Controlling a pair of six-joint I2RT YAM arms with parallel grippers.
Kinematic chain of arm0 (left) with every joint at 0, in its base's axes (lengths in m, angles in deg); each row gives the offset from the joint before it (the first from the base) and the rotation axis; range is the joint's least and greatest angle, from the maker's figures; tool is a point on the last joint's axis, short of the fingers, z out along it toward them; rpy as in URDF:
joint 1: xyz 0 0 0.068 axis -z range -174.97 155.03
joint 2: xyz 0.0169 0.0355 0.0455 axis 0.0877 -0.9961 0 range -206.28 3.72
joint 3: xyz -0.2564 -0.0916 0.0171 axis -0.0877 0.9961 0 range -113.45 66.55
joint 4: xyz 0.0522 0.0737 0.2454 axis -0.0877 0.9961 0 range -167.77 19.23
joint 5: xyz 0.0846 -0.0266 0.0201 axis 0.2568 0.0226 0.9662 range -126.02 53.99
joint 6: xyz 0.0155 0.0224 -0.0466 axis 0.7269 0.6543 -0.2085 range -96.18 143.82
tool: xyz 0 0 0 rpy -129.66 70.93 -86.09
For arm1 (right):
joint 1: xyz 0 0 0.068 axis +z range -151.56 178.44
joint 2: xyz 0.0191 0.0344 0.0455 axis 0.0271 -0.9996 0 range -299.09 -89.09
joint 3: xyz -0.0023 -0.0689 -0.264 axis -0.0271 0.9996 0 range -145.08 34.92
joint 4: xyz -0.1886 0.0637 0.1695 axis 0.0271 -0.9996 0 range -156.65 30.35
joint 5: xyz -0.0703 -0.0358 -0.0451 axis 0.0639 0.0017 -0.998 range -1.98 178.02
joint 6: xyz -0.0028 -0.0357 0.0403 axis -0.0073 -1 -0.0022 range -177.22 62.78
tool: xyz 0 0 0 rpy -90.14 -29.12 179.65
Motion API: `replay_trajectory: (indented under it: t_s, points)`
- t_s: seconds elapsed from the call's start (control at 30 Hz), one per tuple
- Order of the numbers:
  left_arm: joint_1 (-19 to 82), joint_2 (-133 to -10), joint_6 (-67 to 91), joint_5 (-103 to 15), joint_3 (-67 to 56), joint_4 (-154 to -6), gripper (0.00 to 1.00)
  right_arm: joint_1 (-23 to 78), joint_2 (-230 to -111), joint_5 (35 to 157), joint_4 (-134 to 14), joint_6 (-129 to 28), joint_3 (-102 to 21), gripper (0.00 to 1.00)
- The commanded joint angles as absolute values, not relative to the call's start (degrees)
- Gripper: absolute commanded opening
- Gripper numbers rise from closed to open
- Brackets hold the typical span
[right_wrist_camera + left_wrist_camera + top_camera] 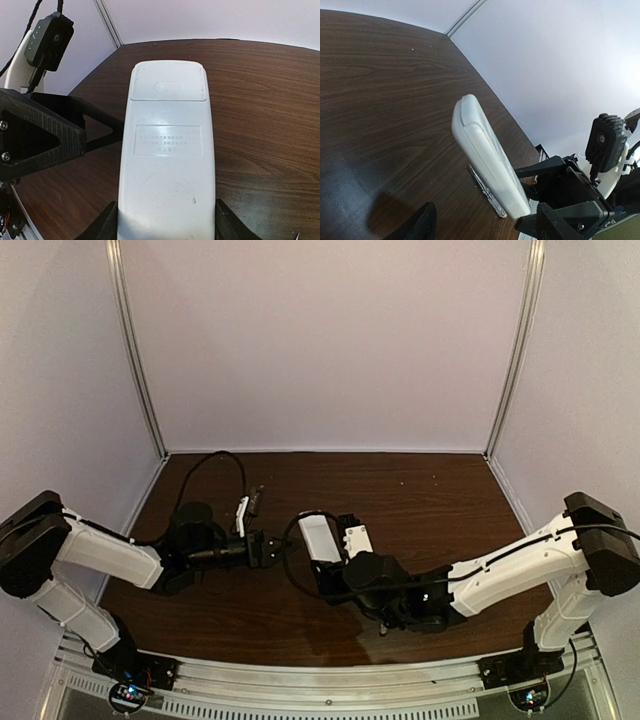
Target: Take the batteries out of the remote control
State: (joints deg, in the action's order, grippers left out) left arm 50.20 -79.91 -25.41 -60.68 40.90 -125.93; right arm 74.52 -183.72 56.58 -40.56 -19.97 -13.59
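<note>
Two hands at the remote control (167, 150): right hand (166, 221) clamps it; left hand (266, 546) part-open, empty, just beside it. Risk: a sideways nudge twists it loose.

Worktop (430, 510): dark wood-grain surface, pale wall panels at its edges.
Screwdriver (487, 192): thin, silvery, flat on worktop, lying 11-to-5 o'clock in left wrist view.

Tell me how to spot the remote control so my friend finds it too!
Start at the dark wooden table, then look at its middle, where the right gripper holds something off the wood. That is the remote control: a broad white bar, unlike the thin silvery screwdriver lying flat nearby.
</note>
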Motion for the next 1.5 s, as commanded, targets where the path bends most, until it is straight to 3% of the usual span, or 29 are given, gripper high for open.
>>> replay_trajectory:
  t_s: [0.0, 0.5, 0.77, 0.9, 1.07, 1.23, 1.47]
  points:
    - [51.98, -82.58, -26.89, -61.40, 37.65, -130.96, 0.67, 75.04, -184.37, 53.83, -38.33, -19.49, -15.00, 0.41]
    - [54.63, -87.96, -28.11, -60.41, 33.08, -130.58, 0.41, 76.80, -184.06, 52.16, -35.89, -20.59, -13.61, 0.41]
    - [55.24, -88.98, -27.80, -61.07, 31.36, -129.05, 0.10, 77.08, -183.84, 50.70, -35.63, -20.74, -12.63, 0.42]
    - [55.28, -88.87, -27.45, -61.73, 30.60, -127.45, 0.00, 77.04, -183.60, 50.96, -37.81, -21.12, -12.95, 0.59]
    - [55.21, -88.21, -25.74, -62.72, 29.07, -123.04, 0.00, 76.86, -180.29, 54.03, -45.58, -26.27, -13.33, 0.99]
    - [55.22, -86.29, -20.82, -64.08, 26.88, -114.49, 0.00, 73.98, -172.53, 62.45, -53.78, -32.71, -10.92, 1.00]
    - [55.21, -84.92, -13.01, -70.60, 23.41, -103.37, 0.00, 63.93, -160.22, 85.26, -57.01, -41.06, -5.26, 1.00]
